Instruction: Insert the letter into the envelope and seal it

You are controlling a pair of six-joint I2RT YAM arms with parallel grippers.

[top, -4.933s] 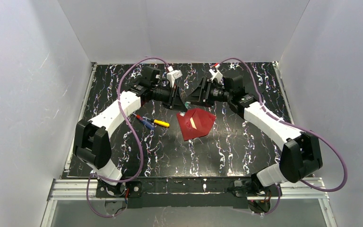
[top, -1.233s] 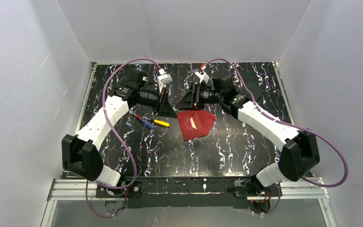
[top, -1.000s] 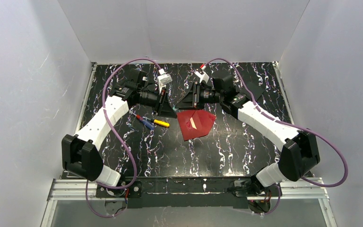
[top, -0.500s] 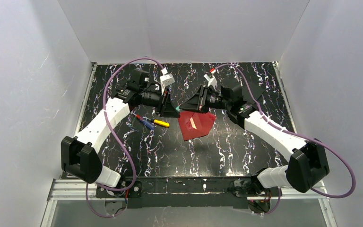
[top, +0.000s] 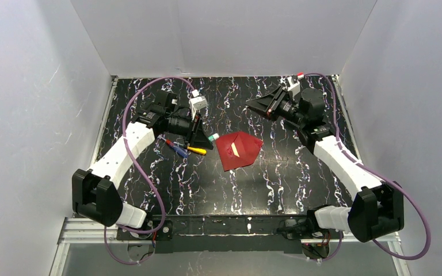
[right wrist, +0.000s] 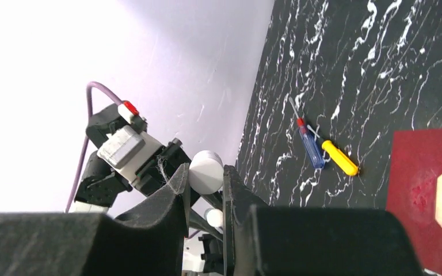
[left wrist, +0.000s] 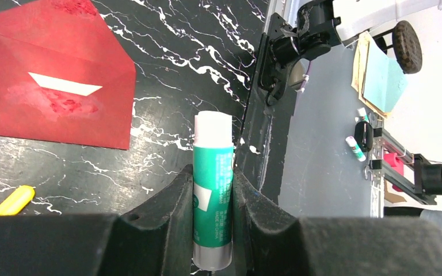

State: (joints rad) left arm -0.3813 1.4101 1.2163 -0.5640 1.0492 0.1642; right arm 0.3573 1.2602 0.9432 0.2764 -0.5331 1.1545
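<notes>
Beside the dark red paper envelope (top: 239,150), left pincer (left wrist: 213,175) clamps a green glue stick (left wrist: 213,144); right pincer (right wrist: 206,172) pinches a round white cap (right wrist: 204,164).

We see a black table top (top: 288,184) veined with white like marble, boxed in by three plain white panels: a back wall (top: 224,40), a left wall (top: 34,126) and a right wall (top: 414,92). They rise straight from the table's edges. An aluminium rail (top: 86,229) runs along the near edge. The light is soft and even, and we find only faint shadows on the panels. From the left wrist view we look past the table's edge to a grey floor (left wrist: 322,167), where a black caster wheel (left wrist: 407,46) stands near a teal board (left wrist: 384,72). In the right wrist view the wall looks pale lilac
</notes>
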